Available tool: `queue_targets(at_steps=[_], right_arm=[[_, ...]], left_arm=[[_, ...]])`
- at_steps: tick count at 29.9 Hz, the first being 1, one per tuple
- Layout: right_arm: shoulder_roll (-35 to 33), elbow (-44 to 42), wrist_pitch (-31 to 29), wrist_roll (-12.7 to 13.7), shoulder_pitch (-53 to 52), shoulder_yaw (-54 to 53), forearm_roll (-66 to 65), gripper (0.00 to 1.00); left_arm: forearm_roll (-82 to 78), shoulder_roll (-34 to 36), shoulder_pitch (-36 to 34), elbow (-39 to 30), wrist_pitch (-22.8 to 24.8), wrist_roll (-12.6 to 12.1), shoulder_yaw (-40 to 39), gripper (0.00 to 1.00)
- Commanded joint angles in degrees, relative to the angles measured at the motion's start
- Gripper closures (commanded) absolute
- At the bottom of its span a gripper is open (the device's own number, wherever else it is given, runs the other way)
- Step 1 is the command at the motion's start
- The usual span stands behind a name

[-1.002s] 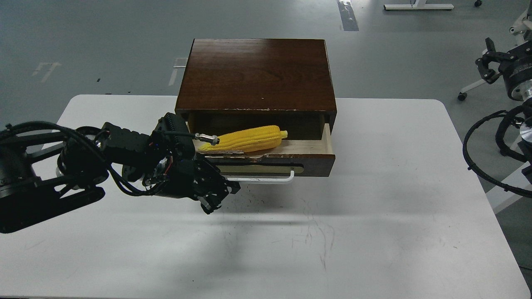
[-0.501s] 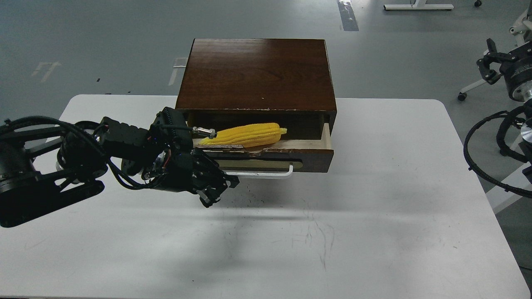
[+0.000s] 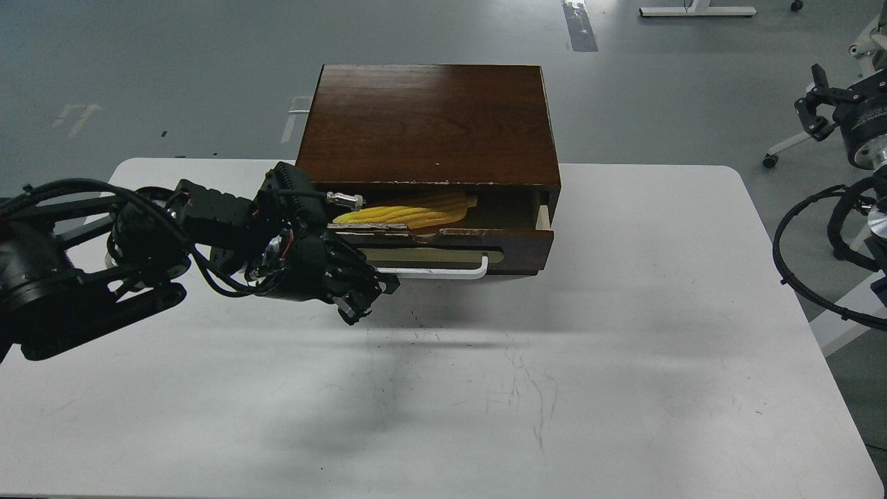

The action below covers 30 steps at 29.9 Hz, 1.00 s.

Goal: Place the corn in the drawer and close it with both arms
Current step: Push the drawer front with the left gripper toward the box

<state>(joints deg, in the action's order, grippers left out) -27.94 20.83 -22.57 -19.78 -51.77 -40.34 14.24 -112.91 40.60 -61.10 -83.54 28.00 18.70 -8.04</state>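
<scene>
The corn [image 3: 405,210] is seen lying inside the drawer [image 3: 513,242], a bit up and to the right of the left gripper [image 3: 360,298], not touched by it; its long axis runs across the frame, thin tip pointed left, mostly tucked under the cabinet [image 3: 429,125]; the left arm is stretched in from the left edge, gripper pushing the drawer shut by the left end of the handle [image 3: 450,272]; whether it's clenched can't be told; the right gripper [image 3: 818,97] sits far right, also can't be told.
</scene>
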Motion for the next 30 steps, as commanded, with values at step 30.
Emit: queue_targets(at_steps=[30], right_arm=[[-0.09,0.0,-0.02,0.0,-0.09,0.35,-0.09,0.0]], left_arm=[[0.59,-5.71,-2.18,10.68,0.0,0.02,-0.13,1.0]])
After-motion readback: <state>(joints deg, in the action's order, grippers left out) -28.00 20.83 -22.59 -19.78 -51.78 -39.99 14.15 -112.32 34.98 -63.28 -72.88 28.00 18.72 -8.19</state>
